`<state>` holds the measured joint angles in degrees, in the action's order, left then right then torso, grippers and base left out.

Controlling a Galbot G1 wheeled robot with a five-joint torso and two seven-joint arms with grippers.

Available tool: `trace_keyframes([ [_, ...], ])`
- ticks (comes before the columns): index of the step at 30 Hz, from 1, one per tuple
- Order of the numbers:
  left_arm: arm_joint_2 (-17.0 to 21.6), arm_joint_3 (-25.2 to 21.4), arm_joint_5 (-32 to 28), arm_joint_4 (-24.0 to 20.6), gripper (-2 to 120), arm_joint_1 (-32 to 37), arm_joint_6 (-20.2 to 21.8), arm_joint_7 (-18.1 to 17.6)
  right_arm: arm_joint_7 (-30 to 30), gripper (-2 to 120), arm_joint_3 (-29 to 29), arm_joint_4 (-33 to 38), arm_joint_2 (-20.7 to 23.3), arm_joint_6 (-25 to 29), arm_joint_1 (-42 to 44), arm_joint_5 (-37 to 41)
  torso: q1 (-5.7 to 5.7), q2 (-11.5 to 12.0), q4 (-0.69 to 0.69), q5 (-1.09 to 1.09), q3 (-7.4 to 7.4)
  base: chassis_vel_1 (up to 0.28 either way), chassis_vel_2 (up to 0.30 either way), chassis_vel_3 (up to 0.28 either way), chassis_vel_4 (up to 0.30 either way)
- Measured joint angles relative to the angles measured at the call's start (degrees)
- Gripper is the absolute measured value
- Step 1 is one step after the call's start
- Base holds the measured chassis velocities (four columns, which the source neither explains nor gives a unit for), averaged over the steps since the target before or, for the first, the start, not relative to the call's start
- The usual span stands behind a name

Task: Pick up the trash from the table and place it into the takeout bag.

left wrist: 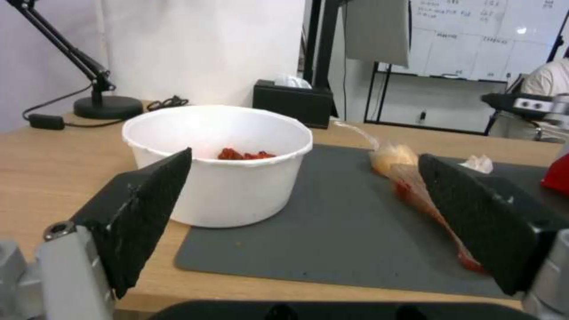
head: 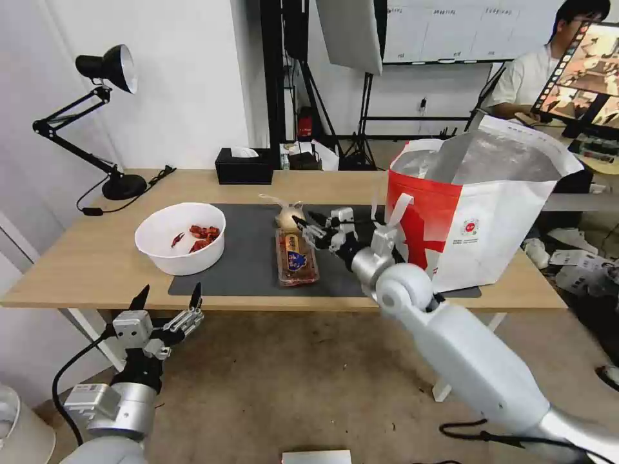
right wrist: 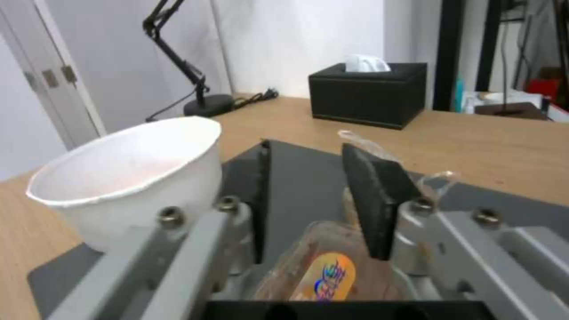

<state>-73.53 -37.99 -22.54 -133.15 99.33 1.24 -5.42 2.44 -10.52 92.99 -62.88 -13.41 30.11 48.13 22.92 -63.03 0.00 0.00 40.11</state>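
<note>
Mat (head: pixel 251 258) on light-wood table (head: pixel 77 270)

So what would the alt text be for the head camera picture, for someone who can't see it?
A robot's right gripper, fingers apart, hovers over a clear food tray on a wooden table's grey mat, near a small knotted bag. A white bowl of red scraps sits left, an open red-and-white takeout bag right; the left gripper waits open below the table edge.

Bare mat (head: pixel 248 251) between bowl (head: pixel 181 238) and tray (head: pixel 296 259); takeout bag (head: pixel 477 206) blocks the right
</note>
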Motion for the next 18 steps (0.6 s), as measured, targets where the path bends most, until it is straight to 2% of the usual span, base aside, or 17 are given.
trace_keyframes([
  [2,0.0,0.2,-0.3,0.1,100,-0.2,0.2,0.2,2.4,18,-2.6,-4.3,-0.5,-0.1,-3.7,-0.7,0.0,0.0,0.01,0.0,0.0,0.0,0.0,0.0,0.0],
  [3,0.0,0.2,-0.3,0.1,100,-0.2,0.2,0.2,2.4,18,-2.6,-4.3,-0.5,-0.1,-3.7,-0.7,0.0,0.0,0.01,0.0,0.0,0.0,0.0,0.0,0.0],
  [5,0.0,0.5,-1.1,0.2,100,-0.4,0.9,0.8,4.4,8,-5.0,-8.0,-1.1,-0.1,-6.6,-1.2,0.0,0.0,0.0,0.0,0.0,0.0,0.0,0.0,0.0],
  [6,0.0,0.5,-1.1,0.2,100,-0.4,0.9,0.8,4.4,8,-5.0,-8.0,-1.1,-0.1,-6.6,-1.2,0.0,0.0,0.0,0.0,0.0,0.0,0.0,0.0,0.0],
  [8,0.2,0.8,-2.1,0.3,100,-0.7,1.6,1.1,7.1,0,-7.5,-12.2,-2.1,-0.1,-9.2,-2.2,0.0,0.0,0.0,0.0,0.0,0.0,0.0,0.0,0.0],
  [9,0.2,0.8,-2.1,0.3,100,-0.7,1.6,1.1,7.1,0,-7.5,-12.2,-2.1,-0.1,-9.2,-2.2,0.0,0.0,0.0,0.0,0.0,0.0,0.0,0.0,0.0],
  [11,1.1,1.2,-4.9,0.1,100,-1.3,3.0,1.7,11.5,0,-10.2,-19.1,-3.8,-0.1,-12.9,-5.6,0.0,0.0,0.01,0.0,0.0,0.0,0.0,0.0,0.0],
  [12,1.1,1.2,-4.9,0.1,100,-1.3,3.0,1.7,11.5,0,-10.2,-19.1,-3.8,-0.1,-12.9,-5.6,0.0,0.0,0.01,0.0,0.0,0.0,0.0,0.0,0.0],
  [15,2.9,1.4,-11.3,-1.0,100,-2.0,5.9,2.7,16.1,0,-12.0,-25.6,-5.7,0.0,-16.6,-8.3,0.01,0.0,0.01,-0.01,0.0,0.0,0.0,0.0,0.0],
  [16,2.9,1.4,-11.3,-1.0,100,-2.0,5.9,2.7,16.1,0,-12.0,-25.6,-5.7,0.0,-16.6,-8.3,0.01,0.0,0.01,-0.01,0.0,0.0,0.0,0.0,0.0],
  [18,5.0,1.6,-17.1,-1.6,100,-3.2,8.0,3.3,18.4,0,-12.7,-27.9,-6.7,0.1,-17.9,-8.6,0.0,0.0,0.0,-0.01,0.0,0.0,0.0,0.0,0.0],
])
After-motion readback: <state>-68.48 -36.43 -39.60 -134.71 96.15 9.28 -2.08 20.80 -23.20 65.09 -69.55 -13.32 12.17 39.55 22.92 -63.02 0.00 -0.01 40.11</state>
